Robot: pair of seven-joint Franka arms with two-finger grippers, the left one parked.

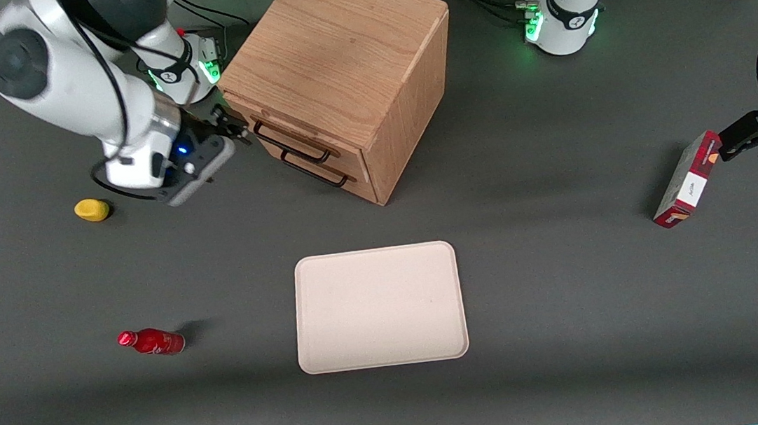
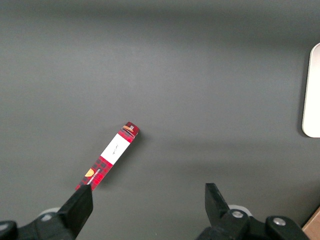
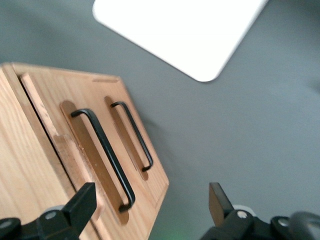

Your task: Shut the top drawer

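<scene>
The oak cabinet (image 1: 341,54) stands toward the back of the table, its two drawer fronts turned toward the working arm's end. The top drawer (image 1: 271,129) has a thin black wire handle (image 1: 290,142), and its front sits almost flush with the cabinet. The lower drawer's handle (image 1: 315,170) is just beneath. My right gripper (image 1: 231,124) is open and empty, right in front of the top drawer's front. In the right wrist view the top drawer's handle (image 3: 103,150) and the lower handle (image 3: 133,135) show, with one finger (image 3: 82,200) over the top drawer's front; the gripper (image 3: 150,205) holds nothing.
A beige tray (image 1: 380,307) lies nearer the front camera than the cabinet; it also shows in the right wrist view (image 3: 185,30). A yellow object (image 1: 91,209) and a red bottle (image 1: 152,342) lie toward the working arm's end. A red box (image 1: 687,178) stands toward the parked arm's end.
</scene>
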